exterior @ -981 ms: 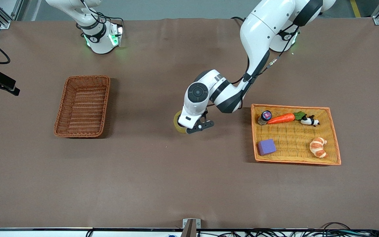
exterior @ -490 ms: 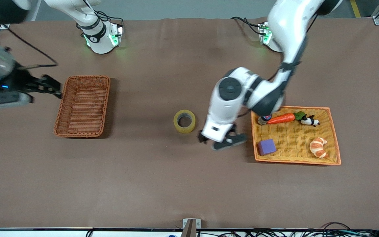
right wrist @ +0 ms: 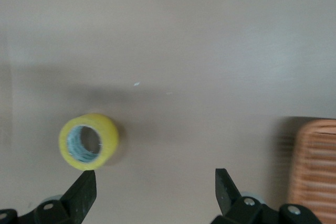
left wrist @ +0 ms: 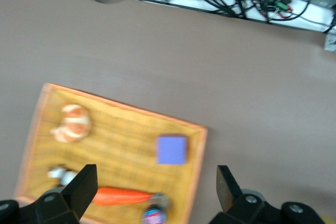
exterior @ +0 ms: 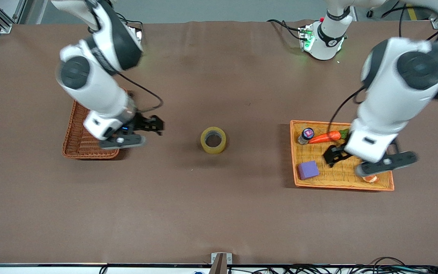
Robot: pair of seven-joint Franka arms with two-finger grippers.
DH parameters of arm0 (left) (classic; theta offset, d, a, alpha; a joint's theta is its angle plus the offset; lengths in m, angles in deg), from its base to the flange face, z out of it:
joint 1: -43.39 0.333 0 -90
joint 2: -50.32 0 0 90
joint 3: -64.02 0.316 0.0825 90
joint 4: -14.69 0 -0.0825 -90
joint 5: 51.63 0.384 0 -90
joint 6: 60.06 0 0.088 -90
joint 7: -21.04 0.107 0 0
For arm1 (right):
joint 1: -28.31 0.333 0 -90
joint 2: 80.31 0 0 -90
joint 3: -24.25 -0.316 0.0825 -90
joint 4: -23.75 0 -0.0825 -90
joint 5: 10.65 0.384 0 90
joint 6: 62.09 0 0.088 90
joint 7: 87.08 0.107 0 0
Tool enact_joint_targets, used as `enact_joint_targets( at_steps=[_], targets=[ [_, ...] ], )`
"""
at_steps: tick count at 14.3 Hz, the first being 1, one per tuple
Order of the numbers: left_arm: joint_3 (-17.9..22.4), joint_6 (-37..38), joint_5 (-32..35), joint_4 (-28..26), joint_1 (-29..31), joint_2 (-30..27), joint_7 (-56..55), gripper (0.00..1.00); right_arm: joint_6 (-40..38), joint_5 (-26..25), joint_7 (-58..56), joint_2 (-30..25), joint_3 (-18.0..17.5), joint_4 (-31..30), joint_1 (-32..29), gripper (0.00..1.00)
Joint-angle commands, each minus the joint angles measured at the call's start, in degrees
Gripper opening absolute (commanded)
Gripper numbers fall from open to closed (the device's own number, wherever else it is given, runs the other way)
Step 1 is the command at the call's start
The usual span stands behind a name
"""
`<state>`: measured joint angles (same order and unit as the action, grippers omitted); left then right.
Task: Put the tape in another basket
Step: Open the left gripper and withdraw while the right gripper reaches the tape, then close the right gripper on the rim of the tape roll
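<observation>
The tape point(exterior: 213, 140), a yellowish roll with a grey core, lies flat on the bare table in the middle, between the two containers. It also shows in the right wrist view point(right wrist: 88, 141). The reddish-brown basket point(exterior: 75, 141) stands toward the right arm's end and is partly covered by that arm; its corner shows in the right wrist view point(right wrist: 317, 171). My right gripper point(exterior: 148, 125) point(right wrist: 155, 178) is open and empty in the air by the basket's edge on the tape's side. My left gripper point(exterior: 337, 154) point(left wrist: 155, 177) is open and empty over the yellow tray.
The flat yellow-orange tray point(exterior: 294, 152) point(left wrist: 115, 129) at the left arm's end holds a carrot point(exterior: 323, 137), a small bottle point(exterior: 306, 134), a purple block point(exterior: 308, 169) and a croissant point(left wrist: 71, 124), which the left hand mostly hides in the front view.
The left gripper let go of the tape at the table's middle and swung up over the yellow tray. The right arm swung in from the table's end to the basket.
</observation>
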<state>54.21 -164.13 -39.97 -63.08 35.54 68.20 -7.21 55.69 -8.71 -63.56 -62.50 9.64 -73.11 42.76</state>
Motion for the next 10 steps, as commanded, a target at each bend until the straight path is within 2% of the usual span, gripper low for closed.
enact_joint_targets(
  at_steps=[1, 3, 6, 8, 10],
  targets=[
    [-0.7, 5.7, -1.1, -2.4, 2.7, -6.3, 8.3, 1.0, 4.6, -3.6, 5.5, 6.4, -0.1, 0.9, 4.7, 1.0],
    [-1.5, 8.4, -3.7, -3.6, 6.3, -9.7, 11.1, 1.0, 8.4, -6.5, 10.6, 10.6, -0.1, 0.9, 7.9, 1.0],
    [-0.3, 8.4, -5.9, -12.2, 9.0, -17.6, 19.8, 1.0, 11.5, -11.7, 15.5, 16.3, -0.1, 0.9, 12.2, 1.0],
    [2.3, 8.5, -7.1, -14.8, 8.9, -19.7, 21.6, 1.0, 12.7, -13.9, 16.8, 18.6, -0.1, 0.9, 13.8, 1.0],
    [2.5, 9.0, -8.9, -16.7, 10.5, -21.2, 24.6, 1.0, 14.2, -14.8, 18.4, 19.9, 0.0, 0.9, 15.2, 1.0]
  ],
)
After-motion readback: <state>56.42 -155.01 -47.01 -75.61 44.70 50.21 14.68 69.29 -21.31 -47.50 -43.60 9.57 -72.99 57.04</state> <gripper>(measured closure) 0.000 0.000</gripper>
